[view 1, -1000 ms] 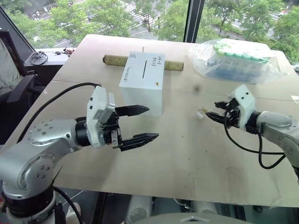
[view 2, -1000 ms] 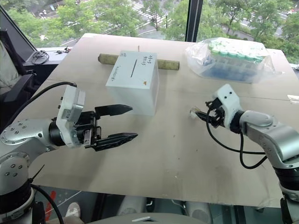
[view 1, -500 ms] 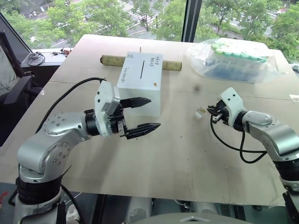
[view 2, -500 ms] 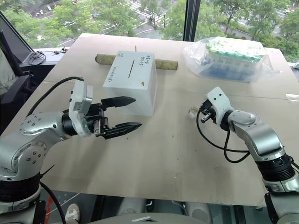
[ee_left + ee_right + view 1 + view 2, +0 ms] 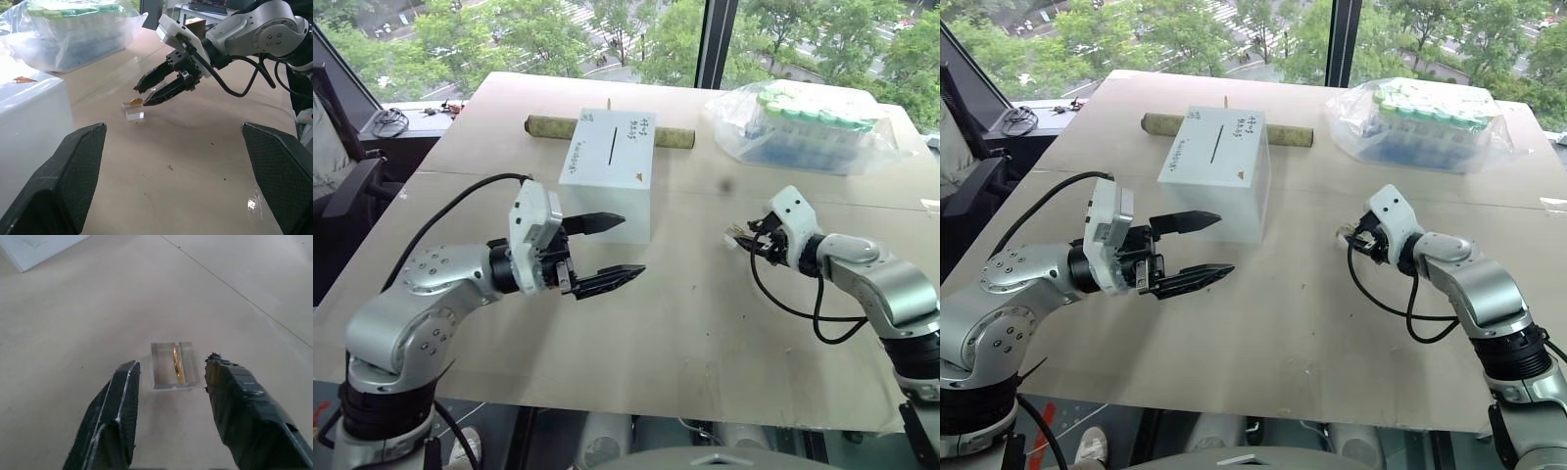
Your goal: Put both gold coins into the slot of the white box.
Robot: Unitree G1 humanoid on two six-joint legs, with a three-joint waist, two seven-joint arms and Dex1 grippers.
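Note:
The white box point(image 5: 607, 176) stands mid-table, its thin black slot point(image 5: 612, 147) across the top face. A gold coin point(image 5: 176, 364) stands on edge in a small clear block point(image 5: 161, 377) on the table to the right of the box. My right gripper point(image 5: 171, 364) is open, its fingers point(image 5: 117, 406) low over the table with the tips either side of the block's near end. The left wrist view shows the same coin point(image 5: 136, 101) just before the right gripper point(image 5: 143, 97). My left gripper point(image 5: 628, 247) hangs wide open and empty in front of the box.
An olive-brown roll point(image 5: 548, 125) lies behind the box. A clear bag of green-capped tubes point(image 5: 813, 127) sits at the back right. The table's front edge point(image 5: 636, 406) runs below both arms. A dark chair point(image 5: 342, 186) stands off the left side.
The view has shifted slightly. My right gripper has crept up to the clear block, so its tips now flank it. The left gripper stays wide open in much the same place.

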